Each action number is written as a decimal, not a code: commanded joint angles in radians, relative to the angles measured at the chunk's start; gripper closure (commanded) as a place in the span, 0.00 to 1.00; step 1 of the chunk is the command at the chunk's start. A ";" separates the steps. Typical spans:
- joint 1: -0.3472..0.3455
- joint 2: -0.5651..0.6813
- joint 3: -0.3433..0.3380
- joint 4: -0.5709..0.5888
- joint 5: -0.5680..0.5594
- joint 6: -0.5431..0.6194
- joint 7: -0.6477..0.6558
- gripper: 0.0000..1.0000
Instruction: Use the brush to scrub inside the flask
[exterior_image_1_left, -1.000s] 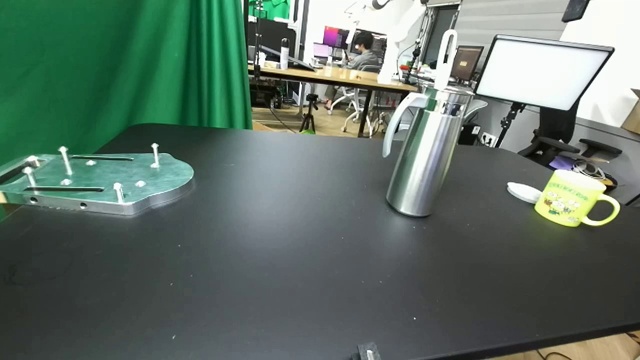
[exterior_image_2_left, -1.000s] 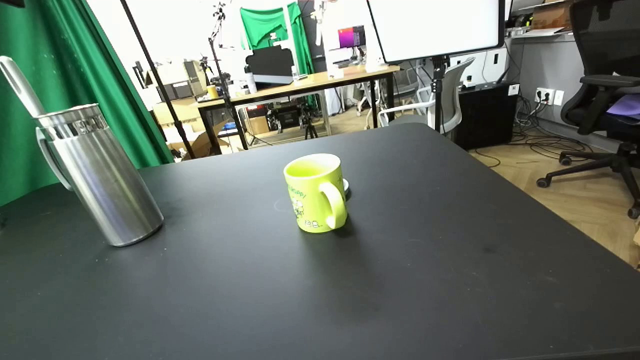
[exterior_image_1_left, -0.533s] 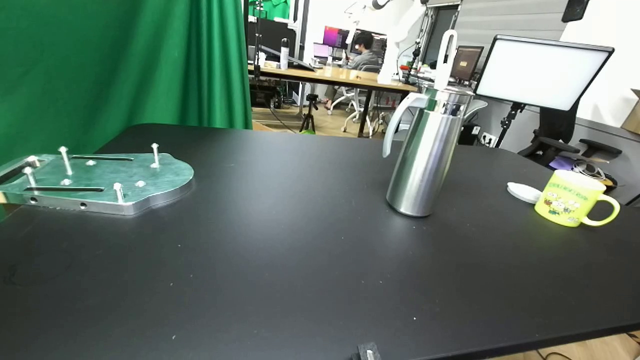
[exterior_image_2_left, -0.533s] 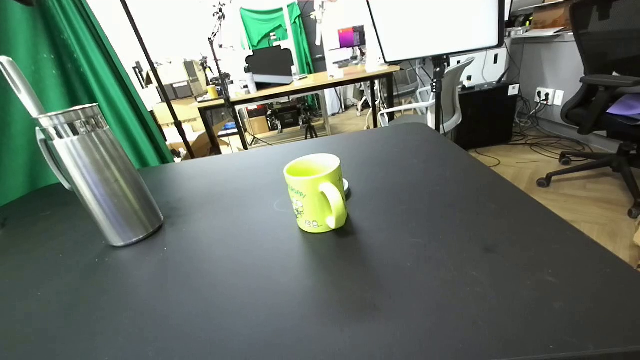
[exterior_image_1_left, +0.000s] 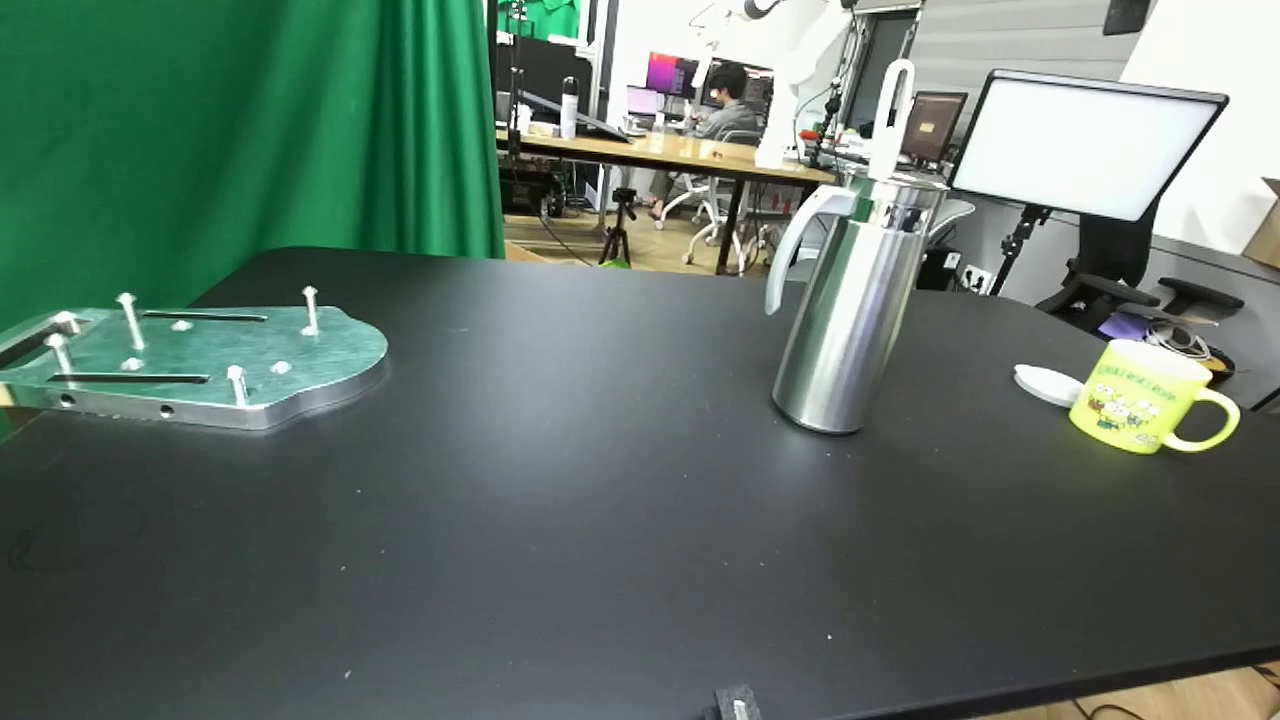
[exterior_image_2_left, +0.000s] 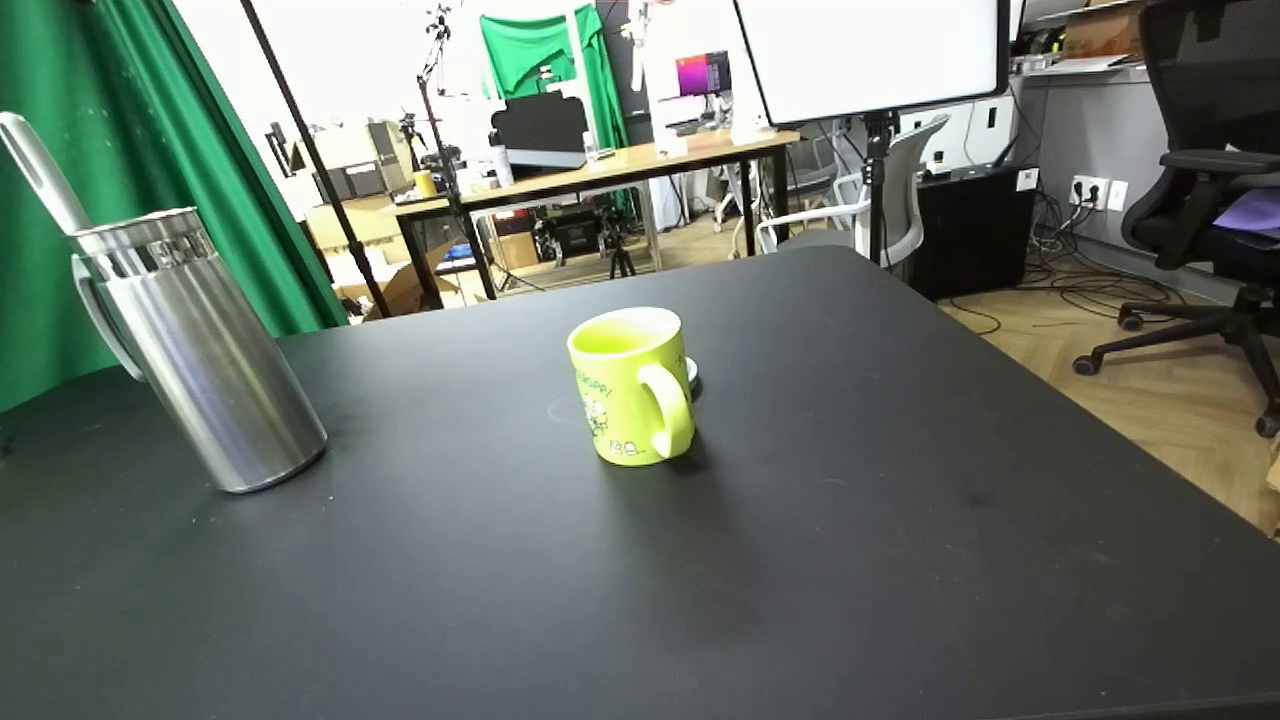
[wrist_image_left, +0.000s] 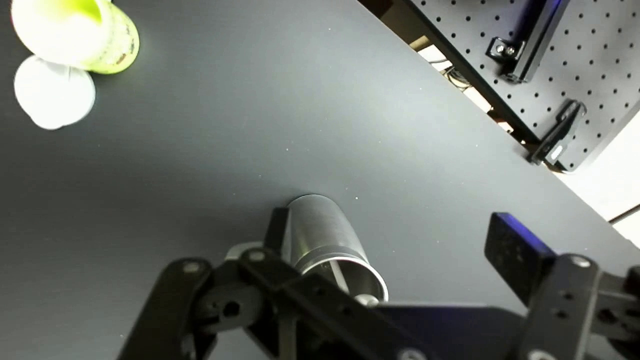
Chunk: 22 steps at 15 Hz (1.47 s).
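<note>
the black surface (exterior_image_1_left: 560, 560) looks smooth, so i'd expect little to stop a sideways knock from sliding what stands on it. the brushed-steel jug-style flask (exterior_image_1_left: 845, 320) stands upright there, tall and slim — nothing braces it, so hard scrubbing or a pull against its wall could topple it. the claw (wrist_image_left: 395, 240) points down from above with its fingers (wrist_image_left: 517, 255) spread wide and nothing held; in the wrist view the flask's mouth sits toward one finger rather than centred, so lowering straight down might strike the rim. the yellow-green cartoon-printed mug (exterior_image_1_left: 1135, 395) is well apart and would likely suffer only if the flask fell its way. the white loop-handled brush (exterior_image_1_left: 885, 155) pokes up out of the flask's mouth, its scrubbing end hidden; probably loose, it may swivel along the rim when touched — or twist if caught off-centre. the white disc (wrist_image_left: 55, 92), perhaps a lid, lies by the mug, touching or not i cannot tell, and looks a minor risk.
</note>
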 joint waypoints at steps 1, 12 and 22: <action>0.026 0.019 -0.011 0.047 0.000 -0.022 -0.192 0.00; 0.021 0.009 0.003 0.021 0.008 -0.002 -0.239 0.00; 0.066 0.001 0.040 -0.042 0.013 0.205 -0.523 0.00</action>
